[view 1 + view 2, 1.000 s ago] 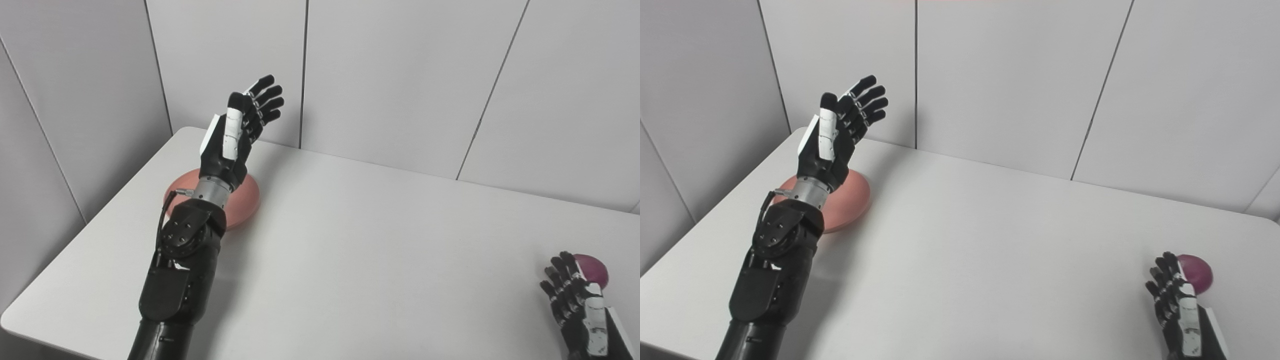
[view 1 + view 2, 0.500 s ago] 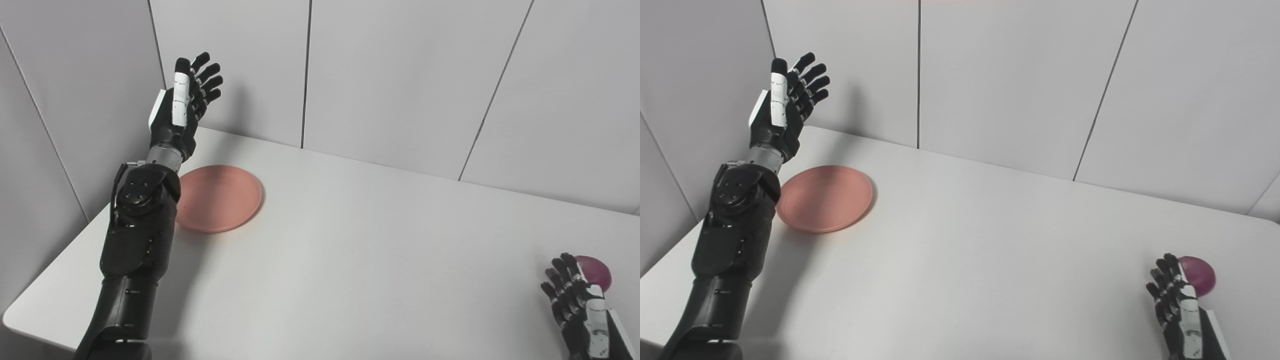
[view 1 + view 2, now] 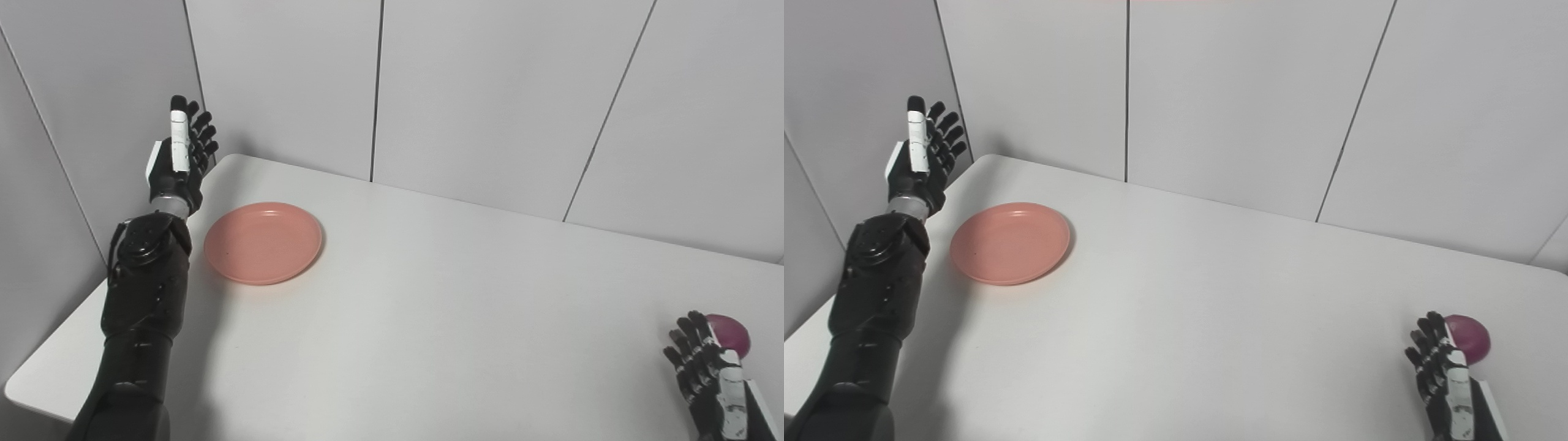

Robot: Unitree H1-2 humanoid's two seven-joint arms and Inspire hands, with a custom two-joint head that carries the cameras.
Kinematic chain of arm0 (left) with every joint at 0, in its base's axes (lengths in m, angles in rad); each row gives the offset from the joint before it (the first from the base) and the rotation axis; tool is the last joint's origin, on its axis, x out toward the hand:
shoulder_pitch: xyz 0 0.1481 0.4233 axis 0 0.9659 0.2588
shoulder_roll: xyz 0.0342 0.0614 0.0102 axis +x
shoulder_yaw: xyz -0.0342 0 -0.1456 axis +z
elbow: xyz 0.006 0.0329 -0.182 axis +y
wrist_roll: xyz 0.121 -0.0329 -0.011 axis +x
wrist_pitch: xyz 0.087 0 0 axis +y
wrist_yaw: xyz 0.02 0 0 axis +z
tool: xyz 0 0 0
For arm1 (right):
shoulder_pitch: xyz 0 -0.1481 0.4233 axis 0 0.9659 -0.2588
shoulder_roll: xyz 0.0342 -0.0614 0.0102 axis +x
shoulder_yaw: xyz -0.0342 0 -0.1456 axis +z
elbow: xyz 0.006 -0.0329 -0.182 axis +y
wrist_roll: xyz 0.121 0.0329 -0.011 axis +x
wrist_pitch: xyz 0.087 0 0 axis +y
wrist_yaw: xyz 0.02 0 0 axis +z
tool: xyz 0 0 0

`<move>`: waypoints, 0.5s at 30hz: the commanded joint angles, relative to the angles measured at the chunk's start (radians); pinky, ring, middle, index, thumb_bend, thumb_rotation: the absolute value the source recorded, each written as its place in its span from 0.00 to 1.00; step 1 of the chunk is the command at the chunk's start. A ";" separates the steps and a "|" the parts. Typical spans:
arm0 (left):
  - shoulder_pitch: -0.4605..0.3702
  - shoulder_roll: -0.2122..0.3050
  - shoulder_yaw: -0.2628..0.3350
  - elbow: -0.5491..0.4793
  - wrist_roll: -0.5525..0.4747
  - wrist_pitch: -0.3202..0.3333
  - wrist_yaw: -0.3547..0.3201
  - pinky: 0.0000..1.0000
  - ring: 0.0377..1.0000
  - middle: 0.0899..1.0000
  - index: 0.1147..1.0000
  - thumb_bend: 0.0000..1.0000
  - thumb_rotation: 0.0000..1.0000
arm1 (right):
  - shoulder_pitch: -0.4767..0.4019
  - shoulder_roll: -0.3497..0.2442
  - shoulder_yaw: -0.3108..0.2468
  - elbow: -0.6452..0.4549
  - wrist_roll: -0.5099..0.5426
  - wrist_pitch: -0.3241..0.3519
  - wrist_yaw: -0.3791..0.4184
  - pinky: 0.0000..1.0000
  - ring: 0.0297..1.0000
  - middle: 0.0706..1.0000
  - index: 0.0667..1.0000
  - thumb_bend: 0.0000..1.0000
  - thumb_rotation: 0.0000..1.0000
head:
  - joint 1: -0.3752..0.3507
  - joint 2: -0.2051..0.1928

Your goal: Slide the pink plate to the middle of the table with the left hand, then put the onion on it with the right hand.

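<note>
One white table [image 3: 429, 318] carries two things: one pink plate [image 3: 263, 242] lying flat near its far left corner, and one purple onion [image 3: 729, 334] at the near right edge, well apart. Two hands: the left hand [image 3: 177, 159] raised left of the plate, fingers spread, empty; the right hand [image 3: 710, 373] just beside the onion, fingers apart, holding nothing

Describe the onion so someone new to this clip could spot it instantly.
Start at the white table and go to its near right corner. Just beyond the fingers of the open right hand sits the onion, a small, rounded, purple thing, unlike the flat pink plate far left.
</note>
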 commanded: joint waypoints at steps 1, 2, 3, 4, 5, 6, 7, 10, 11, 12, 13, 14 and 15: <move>-0.042 0.042 0.002 -0.013 -0.001 -0.014 -0.001 0.96 0.97 0.97 0.99 0.94 1.00 | 0.021 0.023 0.007 0.018 0.021 -0.008 0.000 1.00 1.00 1.00 1.00 0.85 1.00 | 0.000 0.001; -0.038 0.045 0.003 -0.006 0.000 -0.017 -0.003 0.95 0.97 0.97 0.99 0.94 1.00 | 0.021 0.022 0.007 0.018 0.022 -0.010 0.003 1.00 1.00 1.00 1.00 0.85 1.00 | 0.001 0.002; -0.036 0.048 0.004 0.001 0.001 -0.021 -0.005 0.95 0.97 0.97 0.99 0.95 1.00 | 0.021 0.021 0.008 0.016 0.021 -0.011 0.004 1.00 1.00 1.00 1.00 0.84 1.00 | 0.001 0.002; -0.032 0.053 0.003 0.008 0.004 -0.025 -0.007 0.95 0.97 0.98 0.99 0.95 1.00 | 0.022 0.020 0.009 0.014 0.020 -0.010 0.004 1.00 1.00 1.00 1.00 0.83 1.00 | 0.002 0.003; -0.030 0.056 0.003 0.015 0.006 -0.027 -0.007 0.95 0.96 0.97 0.99 0.95 1.00 | 0.023 0.020 0.008 0.011 0.019 -0.006 0.000 1.00 1.00 1.00 1.00 0.84 1.00 | 0.003 0.003; -0.028 0.058 0.005 0.019 0.005 -0.028 -0.007 0.95 0.96 0.97 0.99 0.95 1.00 | 0.023 0.021 0.008 0.009 0.019 -0.003 -0.002 1.00 1.00 1.00 1.00 0.84 1.00 | 0.003 0.004; -0.027 0.059 0.008 0.025 0.003 -0.029 -0.004 0.96 0.96 0.97 0.99 0.96 1.00 | 0.023 0.021 0.007 0.006 0.019 0.002 -0.005 1.00 1.00 1.00 1.00 0.84 1.00 | 0.004 0.004; -0.022 0.057 0.015 0.043 0.002 -0.035 0.007 0.98 0.96 0.96 0.98 0.99 1.00 | 0.025 0.021 0.007 -0.003 0.020 0.012 -0.008 1.00 1.00 1.00 1.00 0.84 1.00 | 0.002 0.005; -0.021 0.055 0.017 0.047 0.001 -0.035 0.009 0.98 0.96 0.96 0.98 0.99 1.00 | 0.025 0.021 0.007 -0.004 0.021 0.013 -0.008 1.00 1.00 1.00 1.00 0.84 1.00 | 0.002 0.005; -0.015 0.049 0.021 0.047 -0.002 -0.033 0.014 0.98 0.95 0.96 0.98 0.99 1.00 | 0.025 0.021 0.008 -0.004 0.020 0.013 -0.009 1.00 1.00 1.00 1.00 0.84 1.00 | 0.002 0.005; -0.011 0.044 0.024 0.047 -0.004 -0.030 0.017 0.97 0.94 0.95 0.97 0.97 1.00 | 0.025 0.021 0.008 -0.004 0.019 0.012 -0.009 1.00 1.00 1.00 1.00 0.84 1.00 | 0.002 0.005; -0.003 0.040 0.023 0.048 -0.005 -0.032 0.016 0.97 0.93 0.95 0.97 0.95 1.00 | 0.026 0.021 0.008 -0.005 0.017 0.011 -0.011 1.00 1.00 1.00 1.00 0.84 1.00 | 0.003 0.003; 0.002 0.037 0.022 0.049 -0.006 -0.033 0.014 0.98 0.92 0.95 0.97 0.93 1.00 | 0.027 0.021 0.007 -0.005 0.017 0.010 -0.012 1.00 1.00 1.00 1.00 0.83 1.00 | 0.003 0.003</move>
